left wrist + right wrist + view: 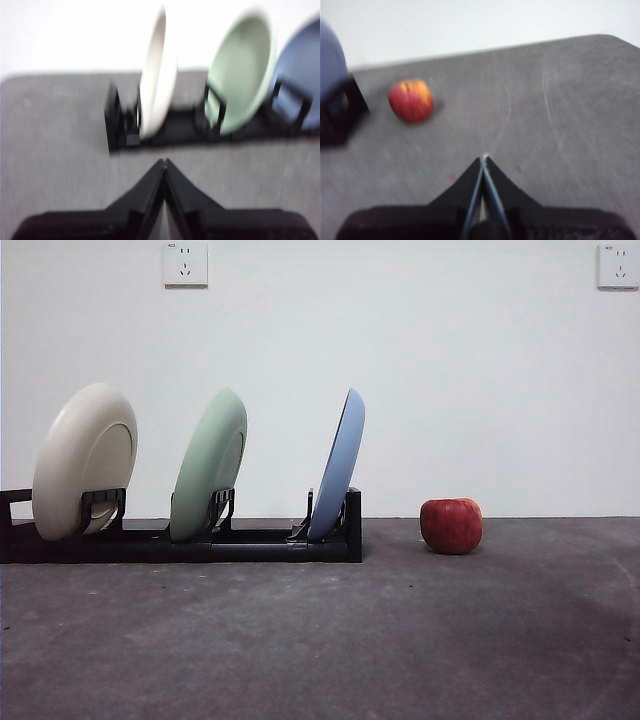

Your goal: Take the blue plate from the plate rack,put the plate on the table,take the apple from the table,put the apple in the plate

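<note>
The blue plate (339, 466) stands on edge in the right-hand slot of the black plate rack (180, 540), leaning right. On the grey table (400, 640), right of the rack, rests the red apple (451, 525). Neither arm shows in the front view. My left gripper (164, 162) is shut and empty, well short of the plate rack (160, 127), with the blue plate (300, 80) off to one side. My right gripper (484, 158) is also shut and empty, hanging over bare table some way from the apple (411, 99); the blue plate (331, 60) shows at that picture's edge.
A cream plate (85, 460) fills the rack's left slot and a pale green plate (208, 465) the middle one. A white wall with two sockets stands behind the table. The left wrist view shows the cream plate (157, 75) and the green plate (242, 70).
</note>
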Available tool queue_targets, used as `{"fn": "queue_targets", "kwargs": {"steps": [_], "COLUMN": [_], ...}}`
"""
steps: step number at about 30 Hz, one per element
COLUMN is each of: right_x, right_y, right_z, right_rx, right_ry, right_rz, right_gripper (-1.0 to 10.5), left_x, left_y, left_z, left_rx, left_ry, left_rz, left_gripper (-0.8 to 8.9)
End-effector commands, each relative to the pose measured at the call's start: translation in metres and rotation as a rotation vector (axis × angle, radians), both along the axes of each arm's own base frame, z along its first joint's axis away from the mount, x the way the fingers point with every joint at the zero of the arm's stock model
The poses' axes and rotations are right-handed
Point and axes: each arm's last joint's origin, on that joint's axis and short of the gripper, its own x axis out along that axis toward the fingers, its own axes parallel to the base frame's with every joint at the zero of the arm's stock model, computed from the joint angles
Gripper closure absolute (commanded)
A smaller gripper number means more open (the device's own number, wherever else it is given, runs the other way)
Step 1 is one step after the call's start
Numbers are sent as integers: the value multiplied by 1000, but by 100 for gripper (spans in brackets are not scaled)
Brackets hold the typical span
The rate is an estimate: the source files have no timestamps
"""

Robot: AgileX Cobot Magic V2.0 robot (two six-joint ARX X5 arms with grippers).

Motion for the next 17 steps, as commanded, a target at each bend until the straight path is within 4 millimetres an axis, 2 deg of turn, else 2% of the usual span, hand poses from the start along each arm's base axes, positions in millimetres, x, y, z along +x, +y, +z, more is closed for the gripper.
{"fn": "queue_targets", "kwargs": {"steps": [1,9,17], "right_x": [-4,-17,-17], "right_y": [0,0,0], "right_z": [24,90,140], "right_rx": [120,119,101], "right_ry": [-77,-70,189], "right_rz": [-10,-10,-23], "right_gripper": [955,955,947], "left_x": [-4,2,21], "left_y": [0,0,0], "left_z": [26,83,130], "left_rx": [-35,-36,-37], "left_ry": [-48,62,212], "left_rz": [4,6,6], "left_gripper": [820,820,818]}}
